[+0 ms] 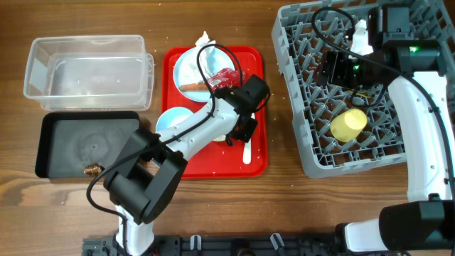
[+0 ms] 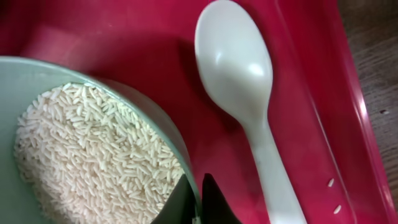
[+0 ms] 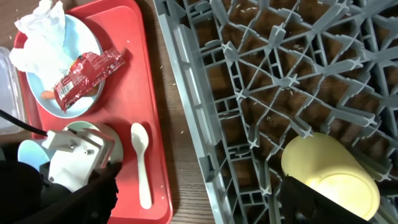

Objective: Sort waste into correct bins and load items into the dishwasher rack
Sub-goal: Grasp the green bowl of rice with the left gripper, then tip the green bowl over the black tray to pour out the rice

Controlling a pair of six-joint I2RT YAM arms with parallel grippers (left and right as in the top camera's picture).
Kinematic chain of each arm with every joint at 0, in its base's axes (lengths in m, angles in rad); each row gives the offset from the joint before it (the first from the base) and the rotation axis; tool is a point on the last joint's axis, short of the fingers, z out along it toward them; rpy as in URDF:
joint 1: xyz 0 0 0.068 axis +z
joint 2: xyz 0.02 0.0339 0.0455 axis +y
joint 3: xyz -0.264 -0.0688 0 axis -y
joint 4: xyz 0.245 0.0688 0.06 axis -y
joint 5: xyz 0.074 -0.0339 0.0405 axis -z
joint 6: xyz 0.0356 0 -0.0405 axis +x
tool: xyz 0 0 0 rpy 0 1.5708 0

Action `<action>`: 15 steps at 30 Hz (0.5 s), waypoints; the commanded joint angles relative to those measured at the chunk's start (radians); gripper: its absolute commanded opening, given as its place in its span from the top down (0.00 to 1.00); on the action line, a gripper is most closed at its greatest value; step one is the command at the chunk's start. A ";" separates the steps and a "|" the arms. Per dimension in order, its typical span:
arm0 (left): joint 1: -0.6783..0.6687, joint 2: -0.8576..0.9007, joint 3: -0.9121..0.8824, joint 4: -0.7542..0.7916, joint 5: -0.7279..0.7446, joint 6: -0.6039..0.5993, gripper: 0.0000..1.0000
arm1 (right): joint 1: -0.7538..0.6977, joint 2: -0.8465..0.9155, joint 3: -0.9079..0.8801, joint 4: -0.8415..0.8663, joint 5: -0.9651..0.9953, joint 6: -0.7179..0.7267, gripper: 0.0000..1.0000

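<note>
My left gripper [image 2: 196, 200] is shut on the rim of the pale green bowl [image 2: 25, 74], which holds white rice grains [image 2: 93, 149]. The bowl stands on the red tray, mostly hidden under my left arm [image 1: 240, 129] in the overhead view. The white spoon [image 2: 239, 74] lies beside the bowl. The light blue plate [image 1: 190, 67] carries the crumpled tissue [image 1: 204, 39], the red wrapper [image 1: 222, 78] and the orange sausage piece [image 1: 190, 86]. The light blue bowl [image 1: 173, 121] sits in front of the plate. My right gripper [image 3: 199, 205] is open and empty above the grey rack [image 1: 298, 142], next to the yellow cup [image 1: 348, 124].
The clear tub [image 1: 89, 71] stands at the back left. The black tray [image 1: 78, 142] in front of it holds a small brown scrap [image 1: 91, 169]. The red tray [image 1: 259, 167] lies between the bins and the rack. A few rice grains [image 2: 334, 196] lie loose on the red tray.
</note>
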 commanded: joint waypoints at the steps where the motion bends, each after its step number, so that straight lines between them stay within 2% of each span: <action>1: -0.001 0.011 0.008 0.007 0.003 -0.081 0.96 | -0.002 -0.017 -0.006 0.004 0.013 -0.031 0.13; 7: 0.000 -0.005 0.112 -0.043 0.139 -0.135 0.96 | -0.002 -0.017 -0.006 0.014 0.013 -0.031 0.13; 11: 0.002 -0.015 0.247 -0.134 0.209 -0.167 0.96 | -0.002 -0.017 -0.006 0.013 0.013 -0.031 0.13; 15: 0.074 -0.058 0.339 -0.274 0.266 -0.199 0.96 | -0.002 -0.017 -0.007 0.007 0.013 -0.031 0.13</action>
